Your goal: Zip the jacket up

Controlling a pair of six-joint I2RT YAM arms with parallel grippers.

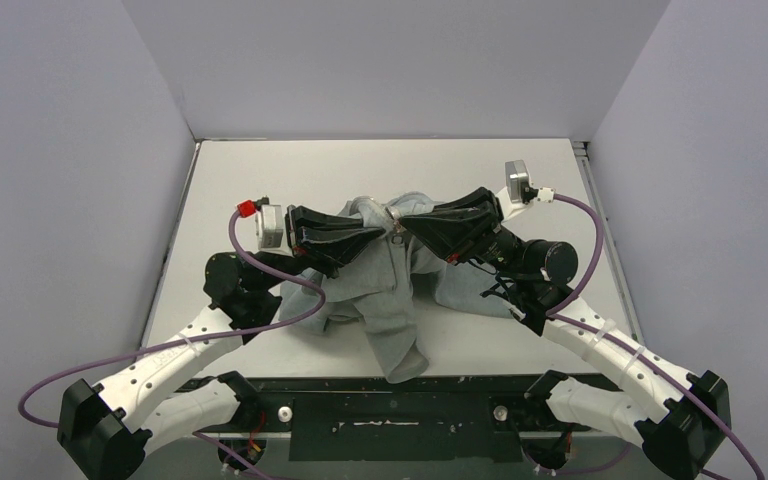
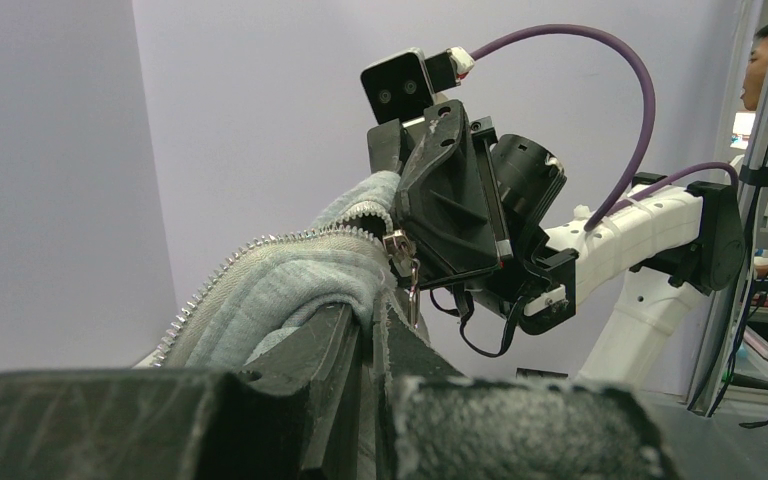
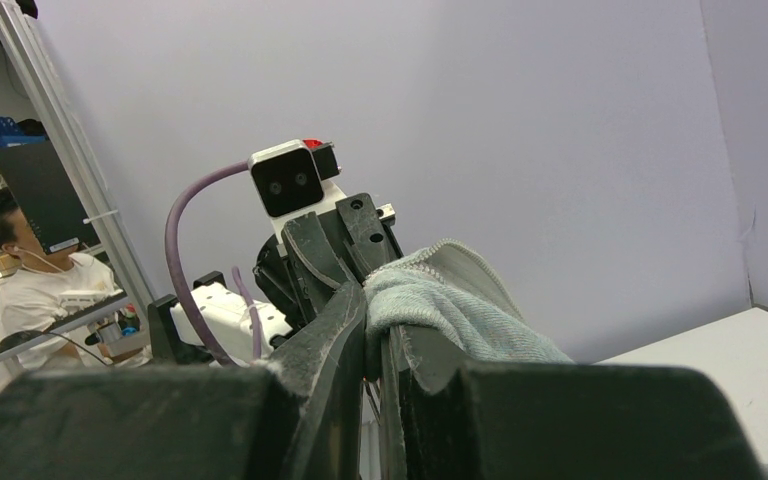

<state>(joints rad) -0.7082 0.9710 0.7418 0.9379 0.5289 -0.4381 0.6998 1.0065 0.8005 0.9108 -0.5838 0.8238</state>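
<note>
With the jacket [image 1: 385, 300] bunched up over the middle of the counter [image 1: 290, 180], the left tool [image 1: 375, 237] and right tool [image 1: 410, 222] each clamped on its fabric beside the zipper slider [image 2: 398, 245], zipping looks under way, and next the slider needs drawing along taut teeth [image 2: 310, 233].

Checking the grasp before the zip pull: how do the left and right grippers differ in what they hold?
The left gripper clamps the jacket near its zipper teeth; the right gripper clamps fabric right by the slider. From above, the left points rightward, the right leftward. Both are shut on the lifted jacket.
</note>
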